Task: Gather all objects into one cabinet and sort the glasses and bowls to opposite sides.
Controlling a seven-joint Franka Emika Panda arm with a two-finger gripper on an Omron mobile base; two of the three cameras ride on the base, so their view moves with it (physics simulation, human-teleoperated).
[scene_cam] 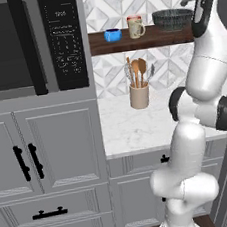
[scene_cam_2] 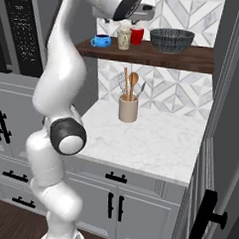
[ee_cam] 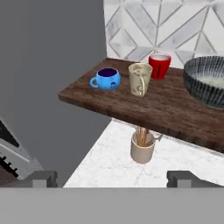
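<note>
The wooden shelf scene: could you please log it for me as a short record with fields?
shelf: dark wooden shelf on the tiled wall, above the marble counter
on shelf, from its microwave end: blue mug, cream mug, red cup, dark grey bowl
red cup: set back behind the cream mug
counter: tan utensil crock below the shelf
hand: open, holding nothing, off the shelf's front

Both base views look forward from behind the arm, left and right, sharing the thick dark-brown wooden wall shelf (scene_cam: pixel 141 38); the hand view looks down on it, close.
</note>
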